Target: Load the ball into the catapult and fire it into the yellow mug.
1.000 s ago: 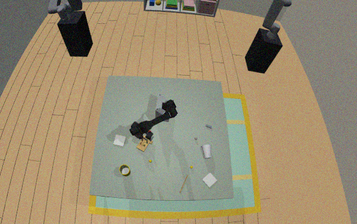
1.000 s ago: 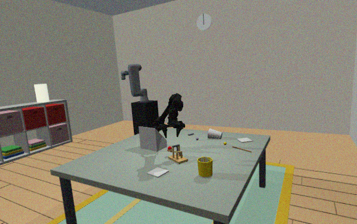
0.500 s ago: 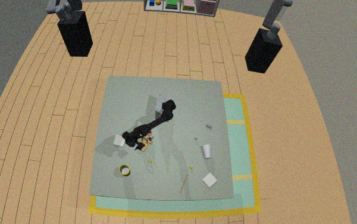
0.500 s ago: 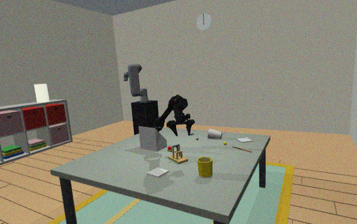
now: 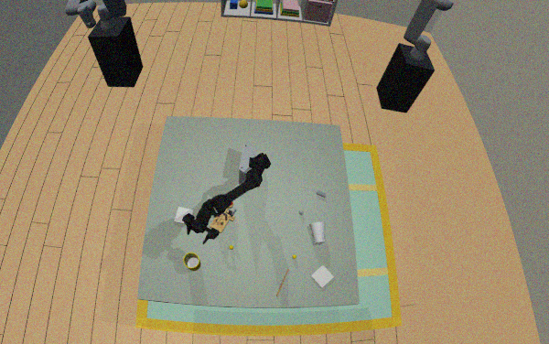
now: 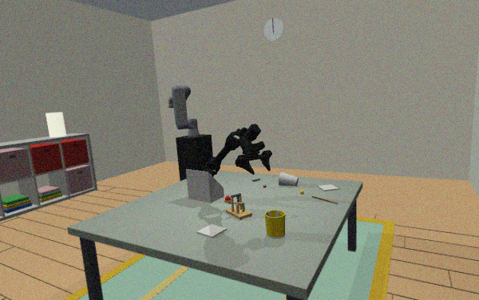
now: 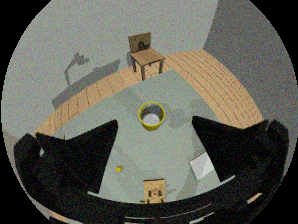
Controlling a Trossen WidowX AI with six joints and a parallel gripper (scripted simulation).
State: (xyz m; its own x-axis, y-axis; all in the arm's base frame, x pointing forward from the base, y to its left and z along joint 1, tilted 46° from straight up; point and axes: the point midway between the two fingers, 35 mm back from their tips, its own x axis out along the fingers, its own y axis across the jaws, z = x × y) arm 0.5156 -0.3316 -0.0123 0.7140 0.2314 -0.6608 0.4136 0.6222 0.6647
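Tool [image 5: 196, 239] [image 6: 261, 172] [image 7: 156, 121] spread wide, nothing held, raised above worktop [image 5: 297, 151] [image 6: 140, 219] [image 7: 165, 150]. Red ball [image 5: 231, 204] [image 6: 227, 198] sits at rear end of wooden catapult [image 5: 220, 223] [image 6: 239, 214] [image 7: 154, 189]. Yellow mug [image 5: 191, 262] [image 6: 275, 224] [image 7: 151, 117] upright, apart from catapult. White cup [image 5: 317, 232] [image 6: 288, 179] on its side. Small yellow ball [image 5: 231, 247] [image 7: 119, 169] near catapult, on worktop.
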